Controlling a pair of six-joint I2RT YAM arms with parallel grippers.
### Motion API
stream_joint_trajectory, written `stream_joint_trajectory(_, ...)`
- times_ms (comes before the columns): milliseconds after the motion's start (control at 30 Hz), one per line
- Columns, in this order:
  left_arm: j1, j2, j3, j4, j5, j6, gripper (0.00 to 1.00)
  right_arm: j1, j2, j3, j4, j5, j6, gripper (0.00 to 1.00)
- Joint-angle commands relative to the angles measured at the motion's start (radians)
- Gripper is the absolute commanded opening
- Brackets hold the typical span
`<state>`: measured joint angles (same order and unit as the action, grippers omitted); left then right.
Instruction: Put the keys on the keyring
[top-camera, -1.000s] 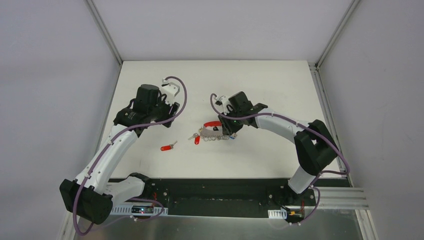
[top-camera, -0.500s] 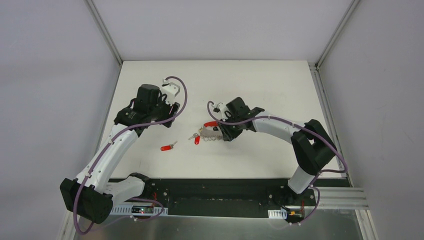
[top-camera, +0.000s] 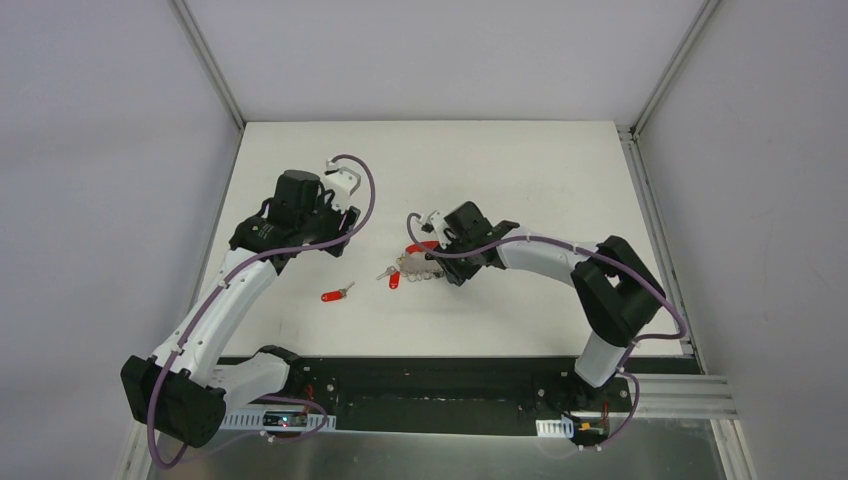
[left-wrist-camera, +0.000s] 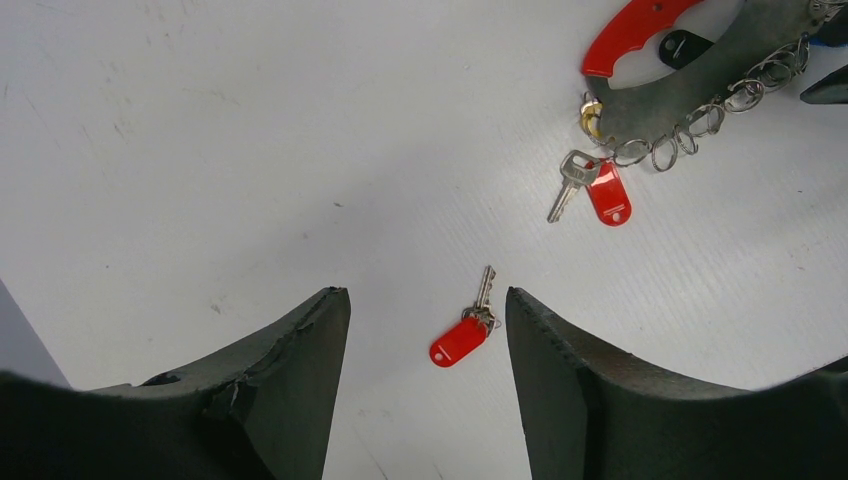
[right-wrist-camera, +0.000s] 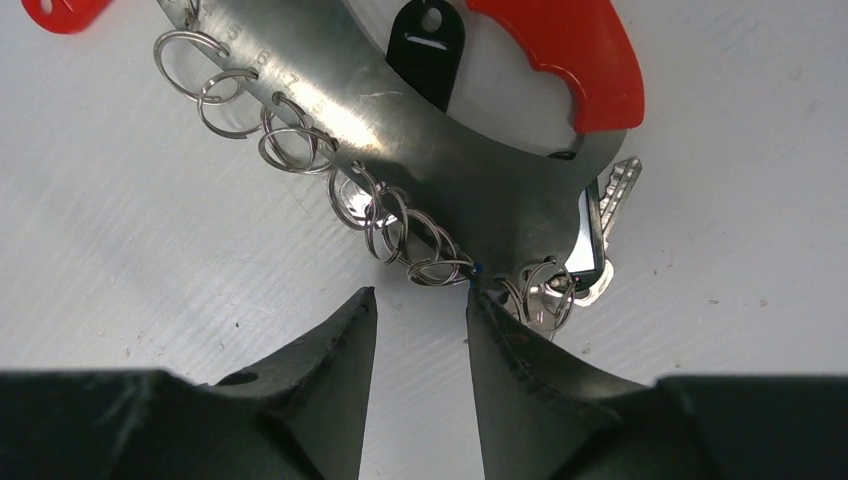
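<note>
Two robot arms are pictured over a white desk. The keyring, a curved grey metal plate with a red grip and a row of small wire rings along its outer edge, is seen lying flat near the middle of the desk. A black tag is shown inside its curve, a silver key with a red tag at one end, and a small bunch of keys at the other. The right claw is set low just beside the row of rings, its jaws parted a moderate way with only bare desk between them; whether a fingertip touches a ring cannot be told. A single red-headed key is seen lying loose on the desk, well apart from the keyring. The left claw is held above it, its jaws spread wide and nothing gripped.
</note>
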<state>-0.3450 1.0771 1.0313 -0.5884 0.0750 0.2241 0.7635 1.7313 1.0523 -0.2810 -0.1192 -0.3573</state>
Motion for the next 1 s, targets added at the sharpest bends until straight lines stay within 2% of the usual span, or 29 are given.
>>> stream_joint_trajectory(0,0.009,-0.015,-0.004,0.009,0.013,-0.005,0.6,0.015,0.014,0.001,0.038,0.051,-0.025,0.41)
stream_joint_trajectory(200,0.009,-0.015,-0.005,0.009,0.015,-0.006,0.6,0.025,0.018,0.004,0.065,0.105,-0.025,0.42)
stream_joint_trajectory(333,0.008,-0.013,-0.006,0.009,0.015,-0.005,0.6,0.03,0.025,0.008,0.08,0.166,-0.025,0.38)
stream_joint_trajectory(633,0.008,-0.009,-0.009,0.011,0.018,-0.006,0.6,0.032,0.033,0.012,0.115,0.213,-0.025,0.27)
stream_joint_trajectory(800,0.009,-0.009,-0.009,0.012,0.018,-0.005,0.6,0.031,0.019,0.012,0.121,0.218,-0.025,0.15)
stream_joint_trajectory(967,0.009,-0.011,-0.008,0.012,0.02,-0.006,0.6,0.03,-0.027,0.005,0.123,0.227,-0.036,0.1)
